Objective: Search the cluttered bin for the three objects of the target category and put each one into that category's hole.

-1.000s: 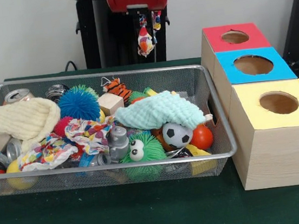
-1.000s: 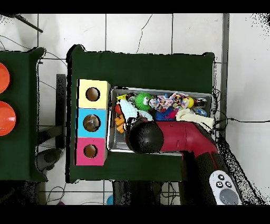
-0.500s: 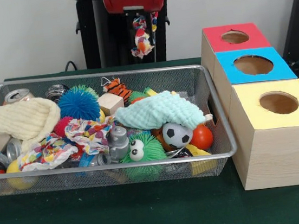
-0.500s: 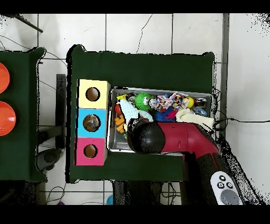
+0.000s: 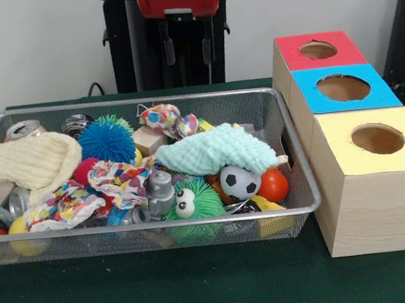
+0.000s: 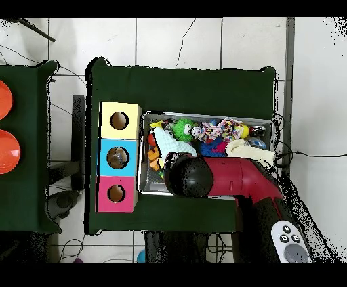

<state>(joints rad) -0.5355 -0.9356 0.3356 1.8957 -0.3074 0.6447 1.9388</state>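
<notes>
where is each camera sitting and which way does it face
Front view: across the table, looking down at a slant over the wire bin and the three boxes; shows the open end effector hanging empty above the bin's far side.
Overhead view: above the table, looking straight down; shows the red arm reaching over the bin.
Both share the bin, the green googly-eyed toy and the red, blue and yellow boxes.

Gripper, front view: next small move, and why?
Probably descend onto the patterned cloth bundle lying at the back of the bin. The gripper hangs almost above it with its fingers open and empty, so it has nothing to carry yet.
</notes>
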